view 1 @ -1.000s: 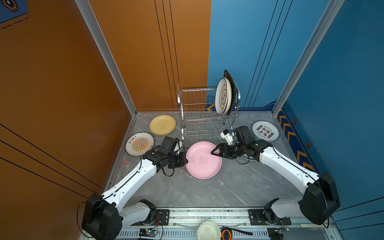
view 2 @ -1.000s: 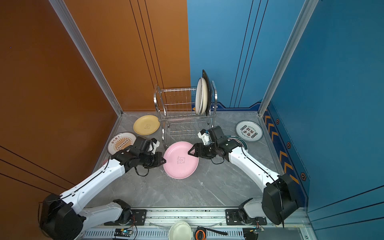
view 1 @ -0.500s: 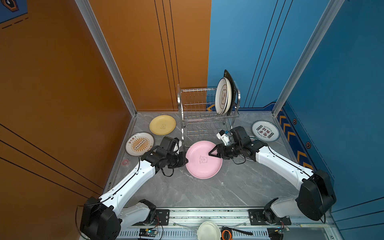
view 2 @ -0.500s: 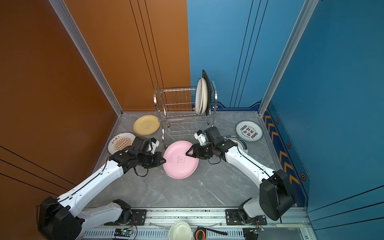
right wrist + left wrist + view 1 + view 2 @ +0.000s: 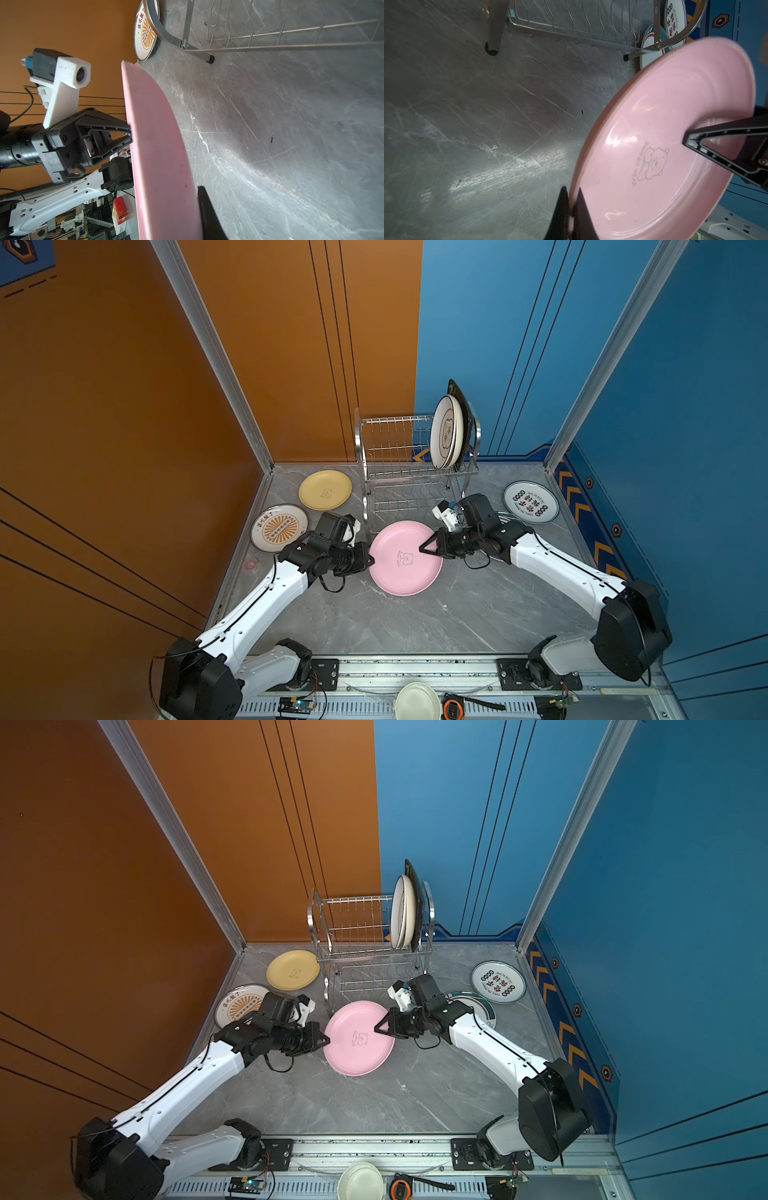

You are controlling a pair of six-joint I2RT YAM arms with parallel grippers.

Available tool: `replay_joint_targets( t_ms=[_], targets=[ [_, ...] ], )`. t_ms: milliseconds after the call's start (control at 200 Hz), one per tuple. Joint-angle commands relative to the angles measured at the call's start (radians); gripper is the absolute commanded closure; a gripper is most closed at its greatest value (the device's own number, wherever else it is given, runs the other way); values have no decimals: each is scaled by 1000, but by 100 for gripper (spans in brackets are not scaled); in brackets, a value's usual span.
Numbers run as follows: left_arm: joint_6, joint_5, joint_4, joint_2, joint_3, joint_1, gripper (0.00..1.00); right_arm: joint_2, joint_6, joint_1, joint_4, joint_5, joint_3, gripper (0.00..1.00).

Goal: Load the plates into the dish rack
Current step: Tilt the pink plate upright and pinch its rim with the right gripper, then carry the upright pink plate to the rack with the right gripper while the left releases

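The left gripper (image 5: 369, 560) pinches the pink plate (image 5: 405, 578) by its left rim, jaws almost closed. The right gripper (image 5: 423, 549) is clamped on the right rim, just in front of the rack (image 5: 363, 472).

Shiny steel wire dish rack (image 5: 409, 473) stands at the back of the grey stone-look table (image 5: 415, 622), with upright plates (image 5: 446, 435) at the right end of its upper tier. Just in front, the round pink plate (image 5: 405, 568) sits tilted between the left gripper (image 5: 369, 561) and the right gripper (image 5: 423, 548). The round yellow plate (image 5: 325, 489) lies left of the rack, the white sunburst plate (image 5: 277, 527) in front of that, and the white ringed plate (image 5: 531, 502) off right.
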Motion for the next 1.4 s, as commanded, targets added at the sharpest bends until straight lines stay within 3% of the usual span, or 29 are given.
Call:
replay_joint_targets(
  t_ms=[0, 190, 375, 506, 841, 1131, 1321, 1341, 1396],
  targets=[
    [17, 24, 20, -26, 1, 16, 86, -9, 34, 11, 25, -4, -5, 89],
    [6, 21, 20, -59, -18, 61, 56, -48, 24, 11, -32, 92, 20, 90],
    [-2, 1, 20, -86, -32, 111, 38, -115, -39, 31, -221, 310, 125, 91],
    [2, -6, 19, -84, -32, 137, 32, -164, -59, 56, -337, 460, 214, 92],
    [15, 22, 68, -54, -43, 160, 28, -166, -72, 117, -516, 704, 496, 92],
    [8, 47, 124, -46, -71, 161, 22, -3, -133, 200, -647, 957, 900, 93],
    [-9, 54, 161, -55, -98, 162, 15, 161, -201, 237, -680, 1150, 1158, 93],
    [-10, 54, 163, -55, -99, 162, 10, 178, -208, 241, -679, 1173, 1180, 93],
    [-15, 54, 172, -60, -105, 162, 8, 225, -231, 250, -679, 1230, 1241, 93]
  ],
)
